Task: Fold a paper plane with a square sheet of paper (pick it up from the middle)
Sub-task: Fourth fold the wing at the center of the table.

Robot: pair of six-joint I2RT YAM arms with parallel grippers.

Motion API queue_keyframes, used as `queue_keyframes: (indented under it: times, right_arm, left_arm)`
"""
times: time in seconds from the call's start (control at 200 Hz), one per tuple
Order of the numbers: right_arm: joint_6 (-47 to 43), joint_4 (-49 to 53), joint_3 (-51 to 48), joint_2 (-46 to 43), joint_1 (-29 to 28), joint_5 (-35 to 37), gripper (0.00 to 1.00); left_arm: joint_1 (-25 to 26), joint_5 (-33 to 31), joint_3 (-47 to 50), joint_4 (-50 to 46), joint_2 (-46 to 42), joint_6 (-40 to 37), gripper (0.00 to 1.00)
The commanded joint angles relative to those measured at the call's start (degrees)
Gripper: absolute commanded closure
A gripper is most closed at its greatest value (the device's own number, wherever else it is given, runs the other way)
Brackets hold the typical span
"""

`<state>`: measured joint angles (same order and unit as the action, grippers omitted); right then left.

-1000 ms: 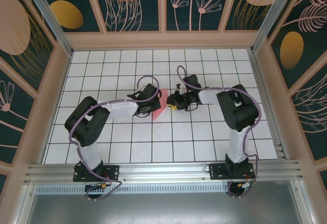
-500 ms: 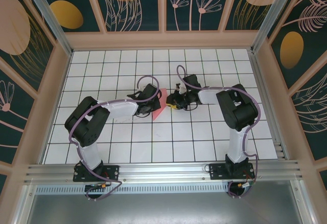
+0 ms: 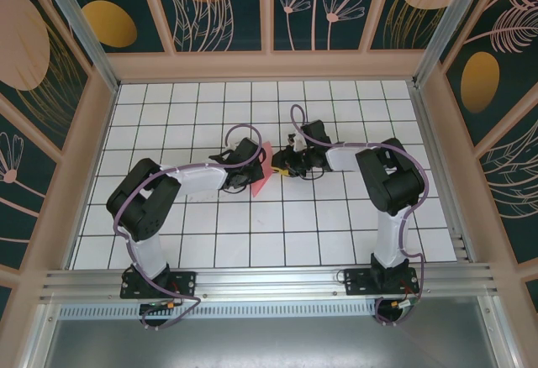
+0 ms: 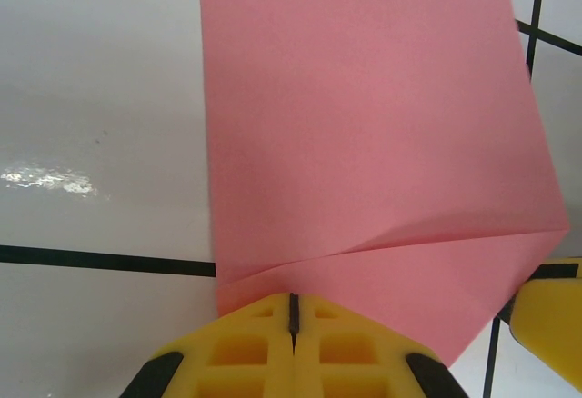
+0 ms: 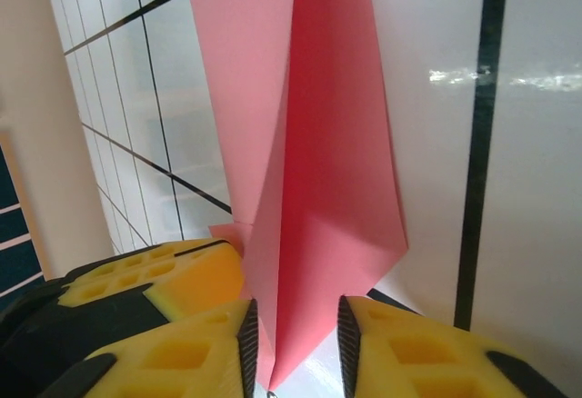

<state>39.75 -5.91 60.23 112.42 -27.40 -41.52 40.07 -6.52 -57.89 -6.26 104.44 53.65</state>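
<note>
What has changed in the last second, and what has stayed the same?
The right gripper moved slightly left and away from the bases, its jaws widening around the paper, which now looks narrower from above. The left gripper stayed shut on the paper's edge, in the same place.

A glossy white gridded board (image 3: 303, 233) sat inside a pale wooden frame (image 3: 269, 65), backed by dark walls (image 3: 336, 15) painted with leaves and flowers, a metal rail (image 3: 269, 284) along its near edge.

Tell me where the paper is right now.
In the top view the paper lies in the middle of the board, between the hands: left hand at its left edge, right hand straddling its right side.
</note>
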Motion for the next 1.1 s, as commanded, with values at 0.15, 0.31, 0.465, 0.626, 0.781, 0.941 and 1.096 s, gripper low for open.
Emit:
queue_keyframes:
  times: [0.15,0.31,0.465,0.626,0.781,0.941,1.096]
  right_arm:
    - [0.6,-4.7,-1.8,-2.1,-0.2,-2.1,0.6]
    - [1.1,-5.7,-1.9,-1.8,-0.2,-2.4,0.59]
    - [2.4,-8.7,-3.4,-3.0,0.0,-2.6,0.59]
    - [3.3,-10.2,-4.9,-4.3,0.6,-1.5,0.57]
    - [3.3,-8.9,-4.1,-3.1,0.5,-1.5,0.55]
    - [3.2,-7.7,-3.0,-1.6,0.3,-1.0,0.53]
    - [2.2,-6.3,-0.8,0.1,-0.3,-1.0,0.55]
  left_arm:
    - [0.0,-0.7,-1.1,-1.3,0.4,-0.5,0.95]
    - [0.0,-0.5,-1.0,-1.3,0.4,-0.6,0.96]
    - [0.0,-0.4,-1.0,-1.4,0.8,-0.7,0.96]
    - [0.0,-0.4,-0.9,-1.3,0.6,-0.7,0.96]
    - [-0.1,-0.3,-1.0,-1.2,0.6,-0.9,0.96]
    - [-0.1,-0.2,-1.0,-1.3,0.5,-0.9,0.96]
    - [-0.1,-0.2,-1.0,-1.4,0.2,-0.9,0.96]
